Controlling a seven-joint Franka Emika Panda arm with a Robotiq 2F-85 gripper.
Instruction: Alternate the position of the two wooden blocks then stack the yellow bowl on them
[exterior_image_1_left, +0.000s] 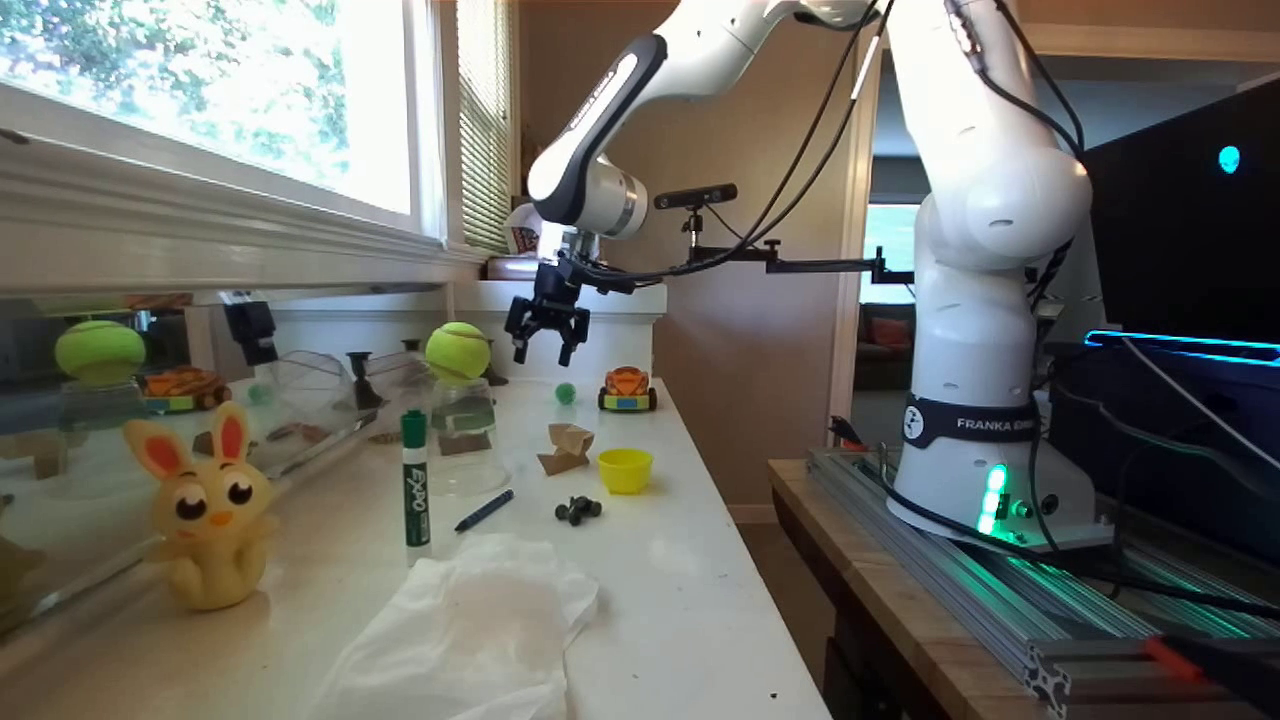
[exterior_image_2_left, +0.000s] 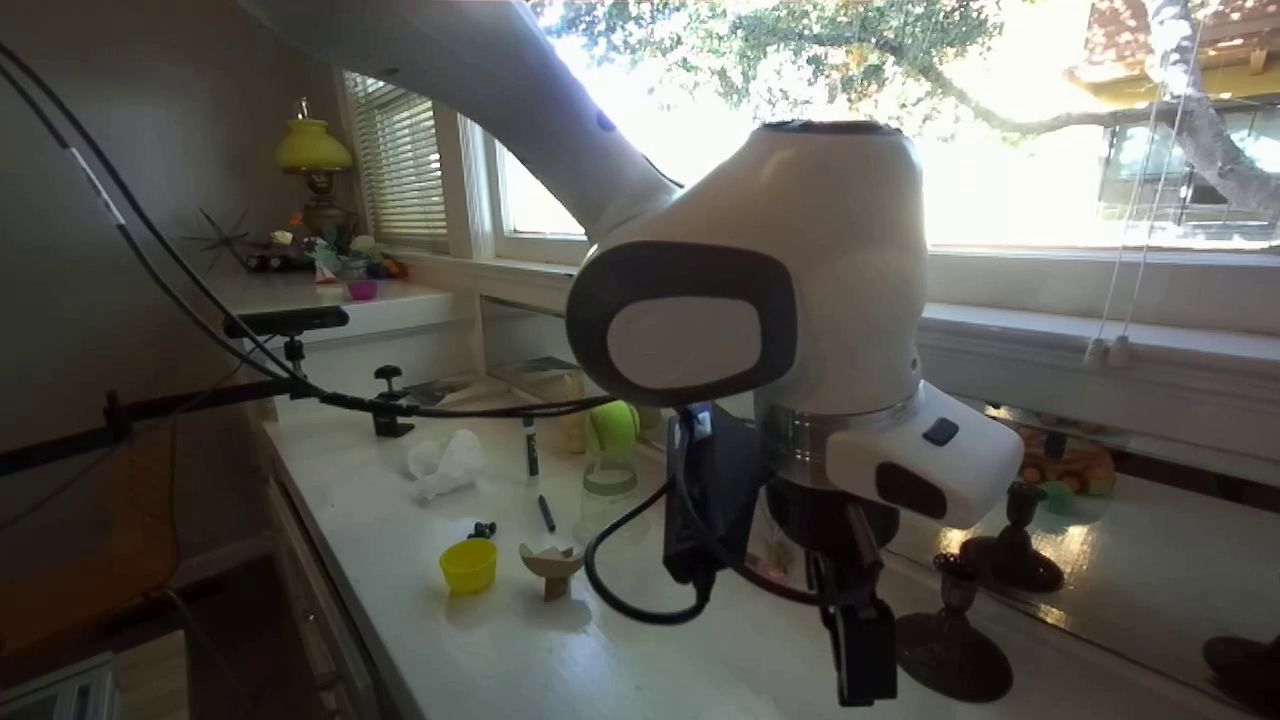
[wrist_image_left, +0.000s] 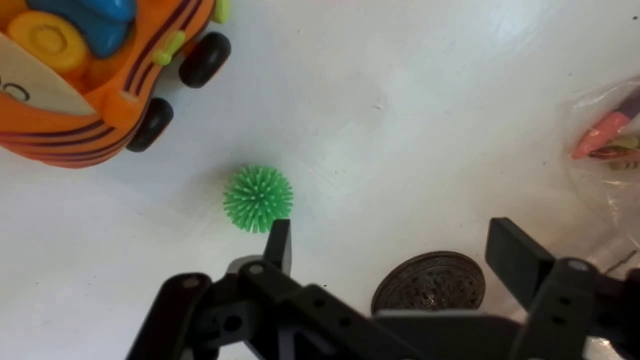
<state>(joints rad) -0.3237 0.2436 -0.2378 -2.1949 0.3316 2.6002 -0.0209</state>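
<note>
The two wooden blocks show in both exterior views. The upper block (exterior_image_1_left: 572, 438) (exterior_image_2_left: 552, 561), rounded below and notched on top, appears to rest on the smaller lower block (exterior_image_1_left: 563, 461) (exterior_image_2_left: 556, 588). The yellow bowl (exterior_image_1_left: 626, 471) (exterior_image_2_left: 469, 566) stands upright beside them, apart from them, on the white counter. My gripper (exterior_image_1_left: 543, 352) is open and empty, raised above the counter beyond the blocks; it also shows in an exterior view (exterior_image_2_left: 864, 655) and in the wrist view (wrist_image_left: 392, 245). Blocks and bowl are out of the wrist view.
A green spiky ball (wrist_image_left: 257, 199), an orange toy car (wrist_image_left: 75, 115), a dark candle holder base (wrist_image_left: 430, 282) and a plastic bag (wrist_image_left: 610, 145) lie below the gripper. A tennis ball (exterior_image_1_left: 458, 352) tops a glass jar (exterior_image_1_left: 465, 440) near the blocks. A small black toy (exterior_image_1_left: 578, 510) lies near the bowl.
</note>
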